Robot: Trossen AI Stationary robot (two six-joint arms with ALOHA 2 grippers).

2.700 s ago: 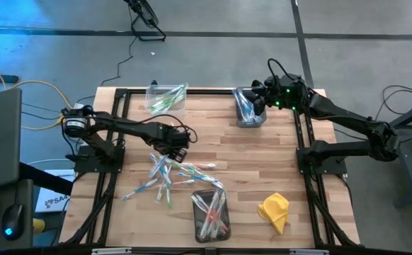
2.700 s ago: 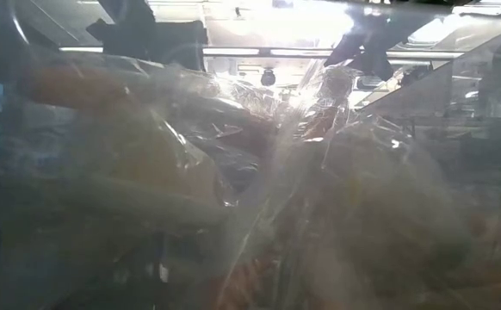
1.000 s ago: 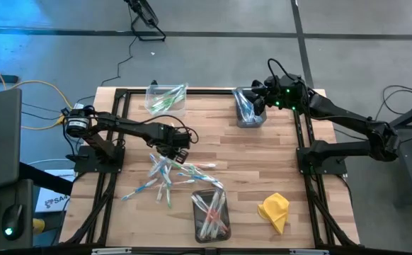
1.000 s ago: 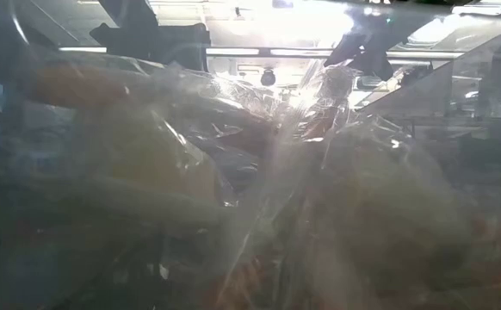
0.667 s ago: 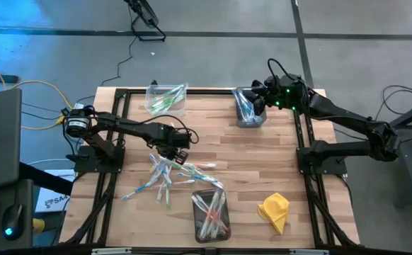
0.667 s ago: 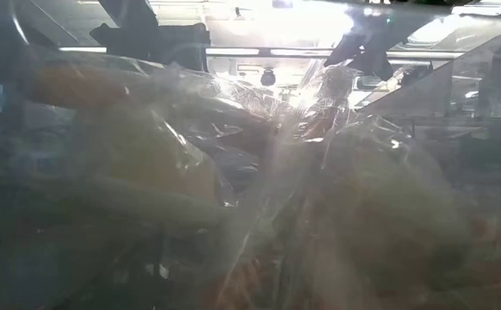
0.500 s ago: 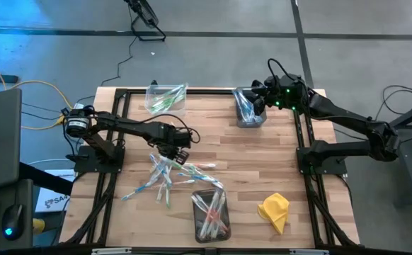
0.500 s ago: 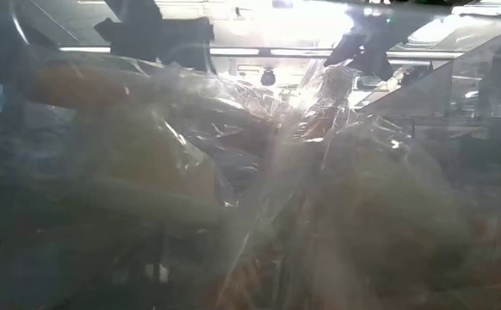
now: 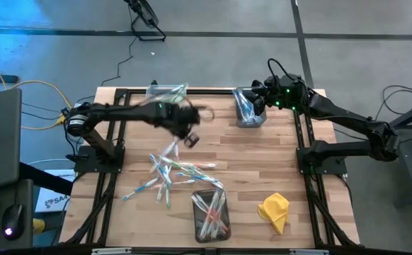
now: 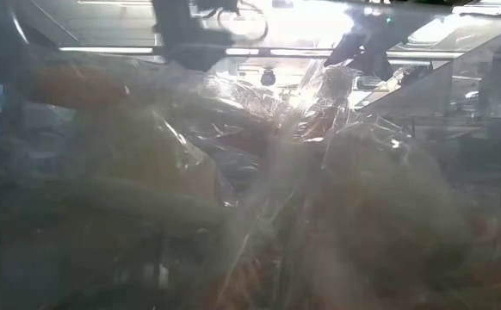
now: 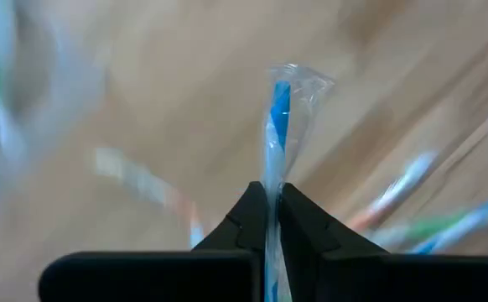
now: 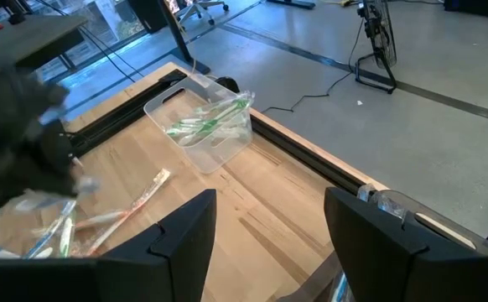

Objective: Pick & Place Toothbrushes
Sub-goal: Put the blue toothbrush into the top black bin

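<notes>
Lower centre of the high view: loose toothbrushes (image 9: 169, 175) scattered on the table (image 9: 262, 156). Above them, left gripper (image 9: 190, 139) now lifted off the pile, fingers pinching a blue wrapped toothbrush (image 11: 277, 117), likely carrying it binward. Upper right: right gripper (image 12: 265, 243) spread, waiting. Readable writing: "SA…" at the left of the high view.

Left fingers (image 11: 265, 210) pinched, right fingers (image 12: 265, 243) apart.

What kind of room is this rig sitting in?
Most likely a robotics lab or workshop: bare grey concrete floor with cables, a wooden table in a black frame, and a rolling office chair beyond it.
</notes>
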